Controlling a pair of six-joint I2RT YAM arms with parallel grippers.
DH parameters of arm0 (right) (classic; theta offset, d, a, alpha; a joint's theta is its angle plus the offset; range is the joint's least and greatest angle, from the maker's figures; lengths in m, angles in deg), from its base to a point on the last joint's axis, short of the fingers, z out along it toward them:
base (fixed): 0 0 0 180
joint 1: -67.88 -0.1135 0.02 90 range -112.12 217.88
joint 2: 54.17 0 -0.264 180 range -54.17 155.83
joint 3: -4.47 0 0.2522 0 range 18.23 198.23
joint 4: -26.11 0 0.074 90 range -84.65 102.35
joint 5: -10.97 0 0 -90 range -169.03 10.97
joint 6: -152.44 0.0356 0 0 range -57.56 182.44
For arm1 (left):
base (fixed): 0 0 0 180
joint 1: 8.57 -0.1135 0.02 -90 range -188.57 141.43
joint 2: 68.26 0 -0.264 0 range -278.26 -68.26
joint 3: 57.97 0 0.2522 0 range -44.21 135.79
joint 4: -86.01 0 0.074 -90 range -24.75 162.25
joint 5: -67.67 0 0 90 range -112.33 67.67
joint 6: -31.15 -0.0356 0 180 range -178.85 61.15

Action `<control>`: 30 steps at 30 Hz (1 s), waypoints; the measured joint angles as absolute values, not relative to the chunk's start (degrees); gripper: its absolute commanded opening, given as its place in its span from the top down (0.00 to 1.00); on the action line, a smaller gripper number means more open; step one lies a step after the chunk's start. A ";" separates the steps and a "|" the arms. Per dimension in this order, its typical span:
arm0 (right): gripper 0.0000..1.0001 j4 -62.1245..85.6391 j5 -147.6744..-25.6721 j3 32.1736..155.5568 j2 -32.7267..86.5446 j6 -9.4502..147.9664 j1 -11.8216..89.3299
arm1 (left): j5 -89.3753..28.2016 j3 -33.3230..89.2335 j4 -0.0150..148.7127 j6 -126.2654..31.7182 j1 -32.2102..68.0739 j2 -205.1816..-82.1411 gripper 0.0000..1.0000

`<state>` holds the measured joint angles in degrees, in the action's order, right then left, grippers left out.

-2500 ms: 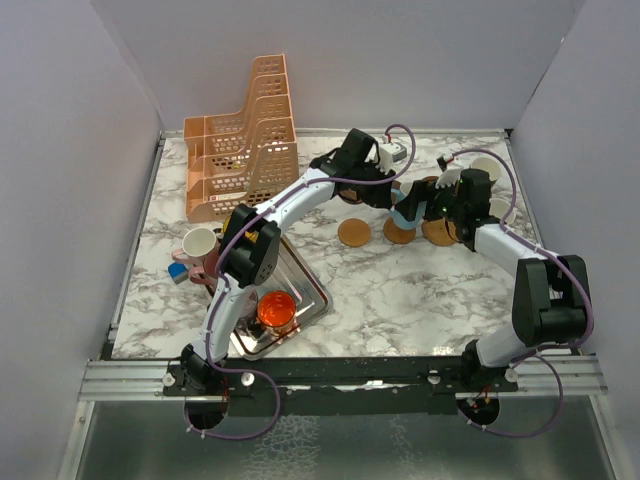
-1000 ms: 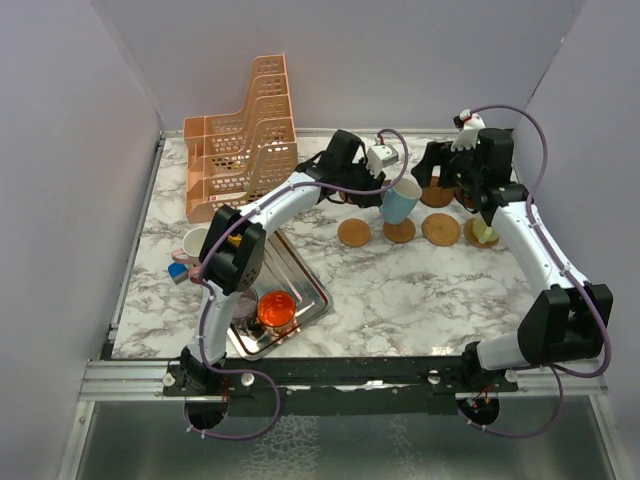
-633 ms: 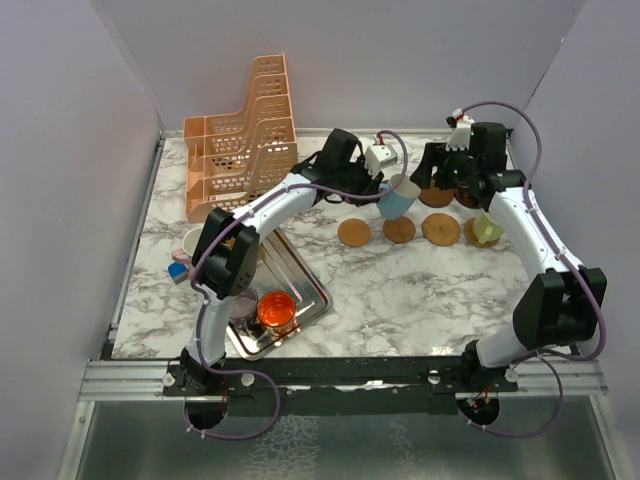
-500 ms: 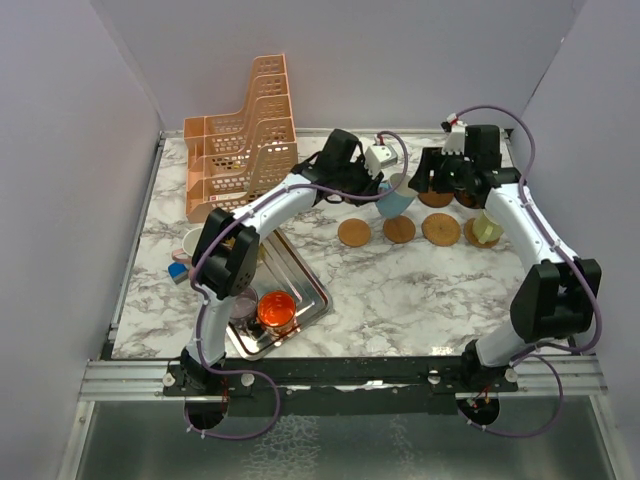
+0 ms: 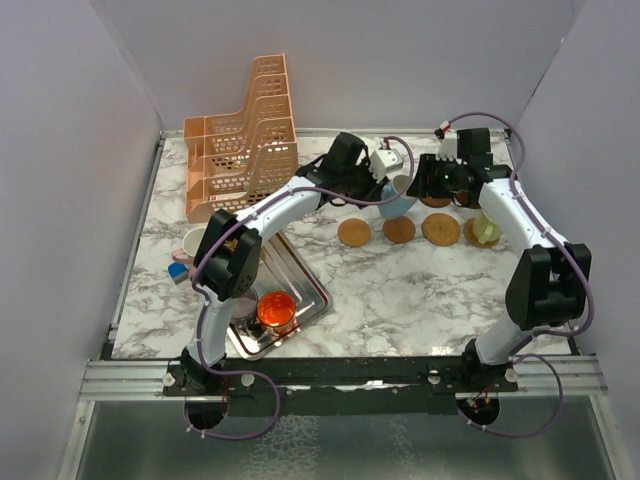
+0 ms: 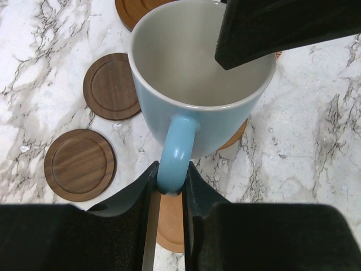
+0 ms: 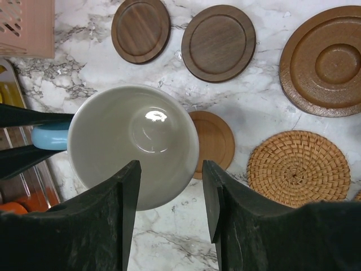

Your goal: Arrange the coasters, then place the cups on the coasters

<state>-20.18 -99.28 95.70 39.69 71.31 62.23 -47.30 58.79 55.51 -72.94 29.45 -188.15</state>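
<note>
Left claw (image 6: 169,182) gripping cup (image 6: 197,73) handle, wrist view

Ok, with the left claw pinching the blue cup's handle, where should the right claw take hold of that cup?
Grip the wall opposite the handle, coming down from above, one finger inside, one outside. The blue cup is tilted and open-mouthed, and the left claw occupies the handle side, so only that far wall is free.
</note>
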 measured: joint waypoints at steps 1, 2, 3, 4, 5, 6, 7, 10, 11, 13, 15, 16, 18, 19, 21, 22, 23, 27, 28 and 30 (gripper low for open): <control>0.57 -20.20 -99.28 95.94 39.93 71.35 62.23 | -47.23 58.79 55.51 -72.94 29.43 -188.13 1.00; 0.59 -20.16 -99.28 96.01 40.06 71.44 62.23 | -47.14 58.79 55.51 -72.94 29.45 -188.15 1.00; 0.62 -20.20 -99.28 96.05 40.15 71.55 62.23 | -47.10 58.79 55.51 -72.94 29.52 -188.13 1.00; 0.64 -20.20 -99.30 96.07 40.30 71.74 62.23 | -47.01 58.79 55.51 -72.94 29.63 -188.13 1.00; 0.66 -20.18 -99.28 96.07 40.55 71.81 62.23 | -46.93 58.79 55.49 -72.96 29.78 -188.13 1.00; 0.67 -20.18 -99.26 96.07 40.74 71.87 62.23 | -46.84 58.79 55.47 -72.98 29.80 -188.13 1.00; 0.68 -20.18 -99.26 96.07 40.98 71.90 62.23 | -46.73 58.79 55.45 -73.01 29.80 -188.13 1.00; 0.72 -20.29 -99.26 96.62 41.92 72.16 62.23 | -46.40 58.79 55.45 -73.20 29.80 -188.15 1.00; 0.73 -20.29 -99.26 96.93 42.29 72.25 62.23 | -46.34 58.79 55.45 -73.22 29.80 -188.13 1.00; 0.75 -20.27 -99.24 97.17 42.64 72.29 62.23 | -46.23 58.79 55.45 -73.36 29.80 -188.13 1.00; 0.75 -20.33 -99.17 97.34 42.84 72.31 62.25 | -46.09 58.79 55.43 -73.44 29.80 -188.13 1.00; 0.76 -20.42 -99.11 97.56 42.97 72.31 62.25 | -46.05 58.79 55.43 -73.57 29.80 -188.13 1.00; 0.78 -20.42 -98.98 97.89 43.36 72.31 62.25 | -45.99 58.79 55.43 -73.66 29.80 -188.13 1.00; 0.81 -20.44 -98.95 97.89 43.45 72.33 62.25 | -45.96 58.77 55.43 -73.75 29.80 -188.13 1.00; 0.85 -20.44 -98.78 97.89 43.65 72.46 62.25 | -45.85 58.48 55.47 -73.88 29.80 -188.09 1.00; 0.87 -20.44 -98.65 97.89 43.71 72.68 62.25 | -45.88 58.31 55.43 -73.95 29.82 -188.04 1.00; 0.90 -20.44 -98.41 97.89 43.82 72.88 62.23 | -45.88 58.13 55.45 -74.05 29.87 -187.93 1.00; 0.99 -20.38 -97.29 98.78 44.33 73.91 62.25 | -45.88 57.76 55.12 -74.64 30.20 -187.61 1.00; 0.99 -20.42 -96.90 99.13 44.39 73.95 62.25 | -45.88 57.61 55.25 -74.73 30.33 -187.50 1.00; 0.99 -20.51 -96.53 99.48 44.39 73.95 62.23 | -45.90 57.19 55.69 -74.91 30.46 -187.26 0.96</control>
